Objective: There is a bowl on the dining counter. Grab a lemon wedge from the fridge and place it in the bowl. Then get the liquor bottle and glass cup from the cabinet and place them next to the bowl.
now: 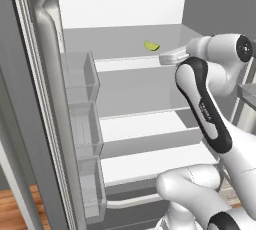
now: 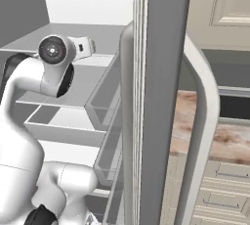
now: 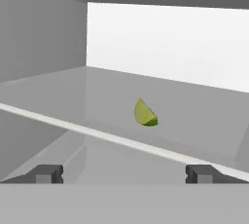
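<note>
My arm (image 1: pixel 202 104) rises bent at the elbow, wrist level; my jaws stand wide apart, holding nothing.

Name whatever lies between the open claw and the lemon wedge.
Nothing but bare fridge shelf: in the hand view, the claw faces the lemon wedge across it.

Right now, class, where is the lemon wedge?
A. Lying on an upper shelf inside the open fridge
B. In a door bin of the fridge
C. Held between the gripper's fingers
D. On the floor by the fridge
A: the lemon wedge lies on an upper fridge shelf, ahead of the open gripper.
</note>
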Tool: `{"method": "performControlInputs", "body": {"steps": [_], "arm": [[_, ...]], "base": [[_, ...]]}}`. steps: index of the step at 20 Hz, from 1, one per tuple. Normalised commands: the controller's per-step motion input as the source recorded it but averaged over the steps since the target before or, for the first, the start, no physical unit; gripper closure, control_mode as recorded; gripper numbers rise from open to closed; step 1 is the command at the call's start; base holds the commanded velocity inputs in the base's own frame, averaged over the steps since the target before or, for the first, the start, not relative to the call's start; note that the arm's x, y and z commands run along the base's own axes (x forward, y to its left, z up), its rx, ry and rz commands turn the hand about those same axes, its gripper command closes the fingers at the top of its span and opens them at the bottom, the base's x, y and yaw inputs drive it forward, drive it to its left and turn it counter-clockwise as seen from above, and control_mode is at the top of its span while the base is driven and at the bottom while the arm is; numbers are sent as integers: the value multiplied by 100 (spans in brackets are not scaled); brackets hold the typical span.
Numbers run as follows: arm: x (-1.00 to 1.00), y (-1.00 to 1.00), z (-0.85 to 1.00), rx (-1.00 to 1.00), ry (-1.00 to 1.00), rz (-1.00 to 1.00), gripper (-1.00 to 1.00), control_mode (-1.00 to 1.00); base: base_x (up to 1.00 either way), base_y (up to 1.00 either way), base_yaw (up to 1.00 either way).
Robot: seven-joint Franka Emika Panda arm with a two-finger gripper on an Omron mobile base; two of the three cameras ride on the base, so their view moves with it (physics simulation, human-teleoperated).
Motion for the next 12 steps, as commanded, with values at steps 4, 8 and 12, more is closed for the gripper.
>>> {"method": "performControlInputs", "body": {"steps": [4, 8, 12], "arm": [[26, -12, 10, 3, 2, 0, -100, -100], [31, -16, 22, 10, 9, 0, -100, -100], [3, -13, 1, 12, 0, 0, -100, -100]], "base": [[0, 0, 0], [0, 0, 0], [0, 0, 0]]}}
